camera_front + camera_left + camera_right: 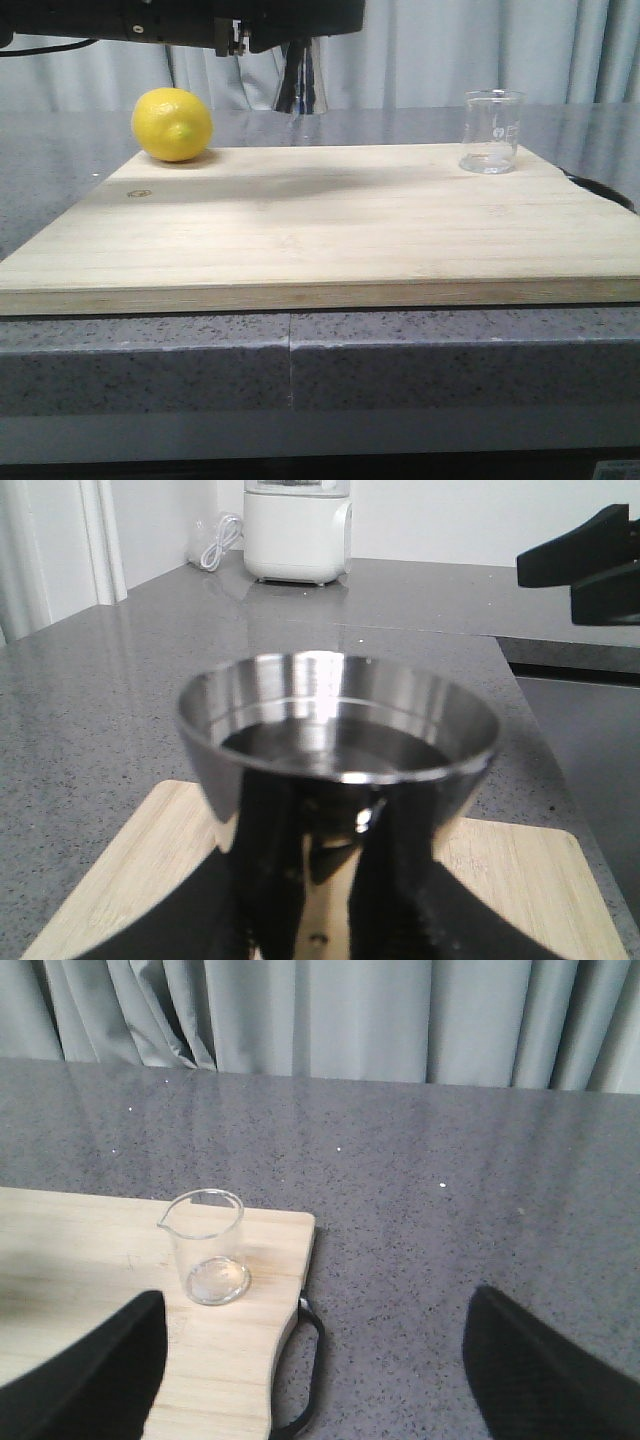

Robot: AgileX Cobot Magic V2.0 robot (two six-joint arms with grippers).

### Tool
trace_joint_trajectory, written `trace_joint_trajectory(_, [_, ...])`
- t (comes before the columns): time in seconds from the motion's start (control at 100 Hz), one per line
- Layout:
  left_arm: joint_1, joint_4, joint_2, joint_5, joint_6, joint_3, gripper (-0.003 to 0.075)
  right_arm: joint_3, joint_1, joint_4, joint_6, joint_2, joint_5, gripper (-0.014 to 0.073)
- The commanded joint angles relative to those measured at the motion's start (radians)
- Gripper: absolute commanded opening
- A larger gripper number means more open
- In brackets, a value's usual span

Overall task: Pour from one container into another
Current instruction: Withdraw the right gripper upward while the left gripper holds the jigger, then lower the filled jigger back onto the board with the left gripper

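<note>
The steel jigger [338, 735] fills the left wrist view, and my left gripper [335, 840] is shut on its narrow waist. Its upper cup seems to hold a dark, still liquid. In the front view the jigger [297, 85] hangs upright above the far edge of the board, under the dark arm. The clear glass beaker [491, 131] stands upright at the board's far right corner and looks empty. In the right wrist view the beaker [206, 1250] is a short way in front of my right gripper [315, 1380], which is open and holds nothing.
A yellow lemon [172, 124] lies at the far left of the wooden board [320, 240]. The board has a black loop handle [310, 1360] at its right edge. A white appliance [297, 530] stands far back on the grey stone counter [450, 1210].
</note>
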Motion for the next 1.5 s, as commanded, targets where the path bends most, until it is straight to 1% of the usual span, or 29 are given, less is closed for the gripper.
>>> trace_joint_trajectory(0.0, [-0.009,-0.093,-0.059,0.105,-0.009,-0.028,0.0205,-0.025,-0.008,-0.016,-0.012,-0.013,-0.084,0.0545])
trace_joint_trajectory(1.05, [-0.009,-0.095,-0.059,0.103,-0.009,-0.028,0.0205,-0.025,-0.008,-0.016,-0.012,-0.013,-0.1,0.0545])
trace_joint_trajectory(1.27, [-0.009,-0.095,-0.057,0.116,0.05,-0.028,0.0205,-0.025,-0.008,-0.016,-0.012,-0.013,-0.1,0.0545])
trace_joint_trajectory(1.49, [-0.009,-0.095,-0.027,0.116,0.049,-0.028,0.0205,-0.025,-0.008,-0.016,-0.012,-0.013,-0.1,0.0545])
